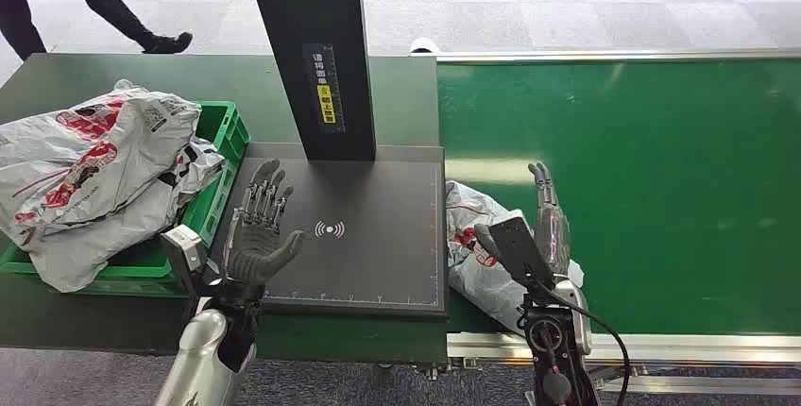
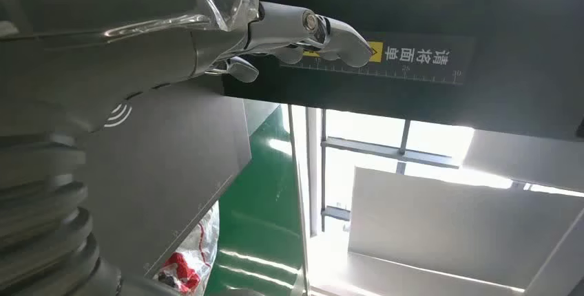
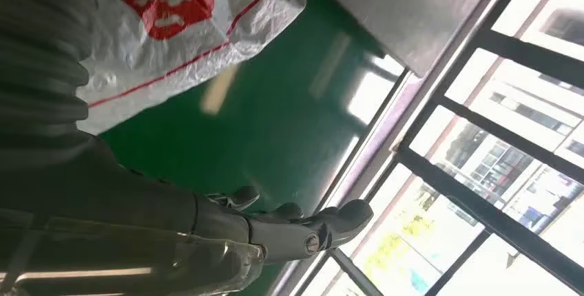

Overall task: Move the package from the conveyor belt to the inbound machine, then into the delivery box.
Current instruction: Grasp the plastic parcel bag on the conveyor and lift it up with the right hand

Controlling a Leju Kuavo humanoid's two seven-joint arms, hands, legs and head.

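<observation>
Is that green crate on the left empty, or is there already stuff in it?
Already filled: the green crate holds grey plastic mail bags with red print, heaped above its rim and spilling over the near edge.

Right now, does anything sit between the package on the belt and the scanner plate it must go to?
Nothing visible does. The package lies on the green belt against the black plate's edge, beside the right hand. The left hand hovers open over the plate's left side.

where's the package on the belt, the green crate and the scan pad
package on the belt (image 1: 469,222): head view, on its white plastic beside the red print.
green crate (image 1: 225,132): head view, on its bare right wall.
scan pad (image 1: 387,236): head view, on bare dark surface right of the white symbol.
</observation>
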